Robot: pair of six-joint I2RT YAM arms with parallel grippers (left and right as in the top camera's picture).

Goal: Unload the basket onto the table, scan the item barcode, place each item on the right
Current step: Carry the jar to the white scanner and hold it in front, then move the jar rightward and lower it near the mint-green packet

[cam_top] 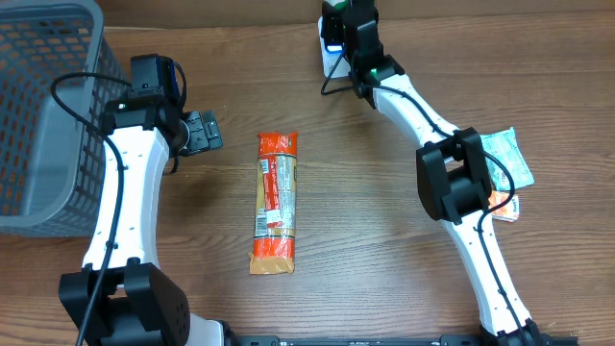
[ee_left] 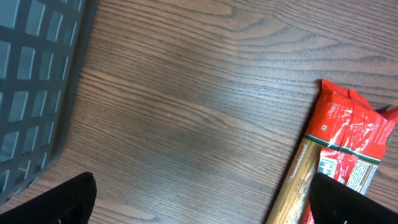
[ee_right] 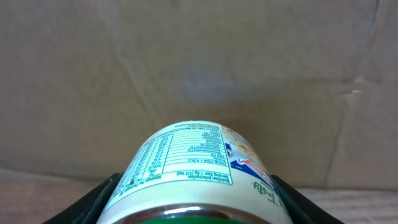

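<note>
Wood-grain tabletop [cam_top: 384,250], backed by a cardboard wall [ee_right: 186,62]. Item for scanning: one labelled jar [ee_right: 193,165], pinched between the jaws of the right gripper [cam_top: 334,38] at the top centre of the overhead view. No barcode is seen on the camera-facing side, only a nutrition panel; the jar is probably best rotated slowly, under a firm grip, until the code is presented squarely. Spread wide and empty: the left gripper [cam_top: 204,130]. Also counted: one pasta packet [cam_top: 277,202], one grey basket [cam_top: 58,58], seemingly two pouches [cam_top: 504,163], partly hidden.

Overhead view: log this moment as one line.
left gripper: open, empty | right gripper: shut on can, nutrition label showing | pasta pack: flat on table
</note>
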